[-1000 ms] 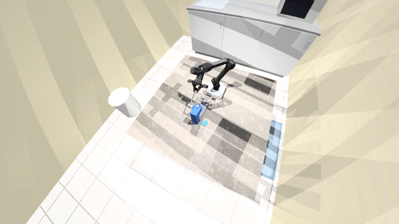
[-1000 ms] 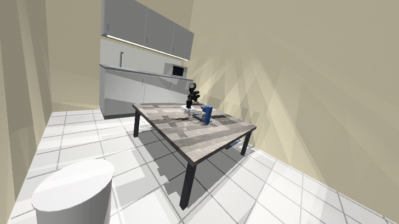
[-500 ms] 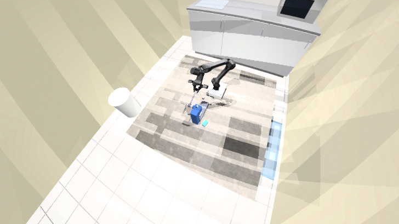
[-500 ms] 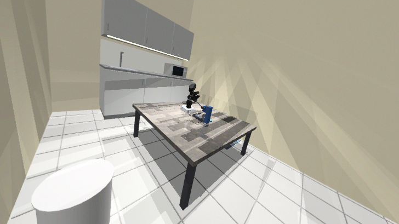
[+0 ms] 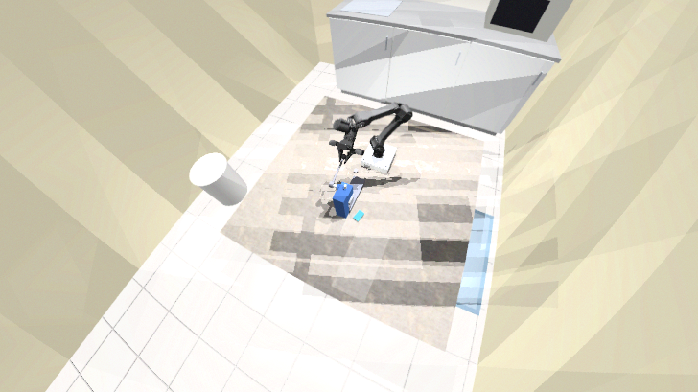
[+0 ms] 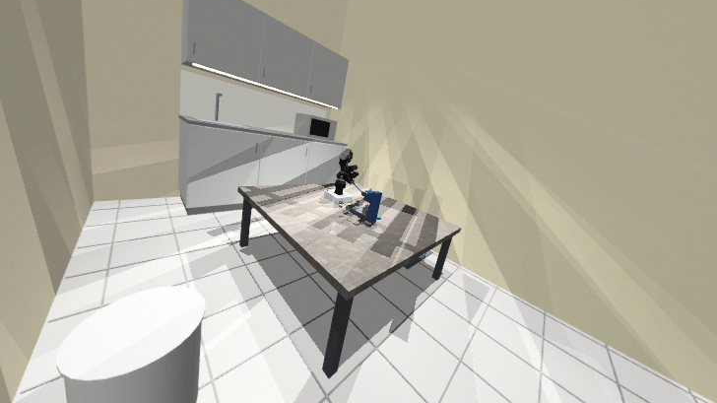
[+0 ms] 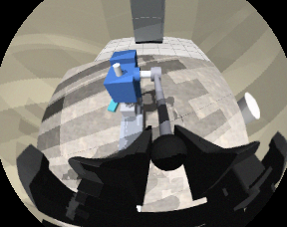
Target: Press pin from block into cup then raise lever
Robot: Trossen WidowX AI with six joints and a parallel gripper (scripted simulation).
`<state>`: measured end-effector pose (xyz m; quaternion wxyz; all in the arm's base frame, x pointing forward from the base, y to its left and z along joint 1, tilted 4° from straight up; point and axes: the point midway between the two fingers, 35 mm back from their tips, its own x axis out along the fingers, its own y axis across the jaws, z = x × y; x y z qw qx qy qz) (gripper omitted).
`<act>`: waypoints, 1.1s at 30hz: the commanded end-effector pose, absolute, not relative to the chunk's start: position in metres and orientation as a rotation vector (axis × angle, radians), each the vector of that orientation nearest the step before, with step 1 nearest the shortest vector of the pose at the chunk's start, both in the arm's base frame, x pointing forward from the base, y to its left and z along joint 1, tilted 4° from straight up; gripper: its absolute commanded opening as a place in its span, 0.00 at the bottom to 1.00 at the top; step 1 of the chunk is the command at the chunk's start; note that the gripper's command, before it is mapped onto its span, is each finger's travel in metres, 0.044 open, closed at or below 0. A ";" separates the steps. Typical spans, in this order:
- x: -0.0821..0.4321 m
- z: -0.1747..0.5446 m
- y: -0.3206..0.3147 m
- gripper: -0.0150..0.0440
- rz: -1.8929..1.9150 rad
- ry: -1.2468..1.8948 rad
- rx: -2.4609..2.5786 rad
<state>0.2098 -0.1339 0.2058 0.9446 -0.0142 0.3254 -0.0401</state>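
The blue press (image 5: 341, 200) (image 6: 373, 206) (image 7: 123, 85) stands upright on the table, with a pale punch top (image 7: 117, 70) sticking up from its head. Its grey lever (image 5: 337, 173) (image 7: 160, 95) slopes up from the side pivot towards the arm. My gripper (image 5: 343, 158) (image 7: 162, 128) is shut on the dark ball knob (image 7: 168, 153) at the lever's end. A light grey block (image 7: 128, 109) shows on the bed (image 7: 132, 133) below the press head; the head hides part of it. Its pin and the cup cannot be made out.
A small cyan piece (image 5: 359, 216) (image 7: 112, 107) lies on the table (image 5: 381, 314) (image 6: 317, 249) beside the press. The arm's white base (image 5: 378, 161) (image 6: 337, 196) stands near the bed's end. A white cylinder (image 5: 219, 179) (image 6: 132, 334) stands beyond the table edge.
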 end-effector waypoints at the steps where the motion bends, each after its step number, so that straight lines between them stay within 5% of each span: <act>1: 0.206 0.187 -0.134 0.25 -0.085 0.709 -0.002; 33: 0.205 0.172 -0.135 0.25 -0.085 0.709 -0.002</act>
